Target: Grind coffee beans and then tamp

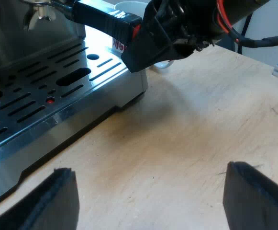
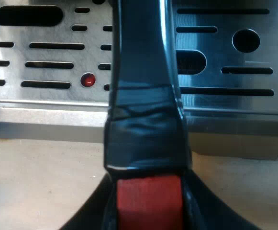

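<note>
Left wrist view: observed left tool low over bare wooden bench, fingers wide apart, gripping nothing. Noted espresso machine just ahead of that tool, its slotted drip tray resting on the bench, with a small red dot among the slots. Saw holder up at the machine's front, above the tray, its dark handle reaching out past the tray's corner. Found right tool at the outer end of the handle, where a sliver of the red end shows; took no finger state from here. Marked a white mug beyond the right tool, partly hidden. Right wrist view: recorded right tool clamped on the handle, one black finger pressed to each side of the red end. Traced handle running straight away from the tool and over the drip tray. Logged red dot in the tray just beside the handle, and bench beneath the tool.
</note>
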